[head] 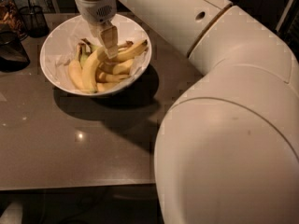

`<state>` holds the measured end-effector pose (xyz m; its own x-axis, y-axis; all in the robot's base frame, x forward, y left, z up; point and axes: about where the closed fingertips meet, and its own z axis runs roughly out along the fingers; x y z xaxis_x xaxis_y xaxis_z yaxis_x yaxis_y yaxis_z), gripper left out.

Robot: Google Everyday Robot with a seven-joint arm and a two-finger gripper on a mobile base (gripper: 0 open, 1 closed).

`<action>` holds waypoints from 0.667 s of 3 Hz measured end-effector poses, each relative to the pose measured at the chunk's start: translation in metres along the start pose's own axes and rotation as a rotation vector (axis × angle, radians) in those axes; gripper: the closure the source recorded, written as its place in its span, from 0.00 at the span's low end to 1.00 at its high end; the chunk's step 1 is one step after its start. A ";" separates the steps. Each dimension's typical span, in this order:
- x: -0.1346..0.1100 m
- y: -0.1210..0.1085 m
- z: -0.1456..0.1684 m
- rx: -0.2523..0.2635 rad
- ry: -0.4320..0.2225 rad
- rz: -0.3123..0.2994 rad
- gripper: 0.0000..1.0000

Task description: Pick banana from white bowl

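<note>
The white bowl (56,45) stands on the table at the back left and holds a pile of bananas. The banana (89,73), long, thick and strongly curved, lies in the middle of the pile, running from the bowl's centre down to its near rim. Shorter bananas lie to its left and right; one (131,50) points at the right rim. My gripper (111,45) reaches down from above into the bowl, its tip at the upper end of the curved banana. It hides part of the pile behind it.
A dark wire-mesh cup (35,17) stands behind the bowl at the far left. A dark object (10,50) sits to the left of the bowl. The brown glossy table (70,139) ends at a front edge below. My large white arm fills the right side.
</note>
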<state>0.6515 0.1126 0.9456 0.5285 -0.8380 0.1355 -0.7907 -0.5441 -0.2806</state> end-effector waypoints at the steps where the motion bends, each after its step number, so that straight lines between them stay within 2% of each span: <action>1: 0.001 -0.003 0.004 -0.005 0.001 0.000 0.46; 2: -0.002 -0.007 0.007 -0.009 -0.003 -0.009 0.52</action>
<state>0.6586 0.1182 0.9412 0.5362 -0.8332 0.1354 -0.7889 -0.5516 -0.2707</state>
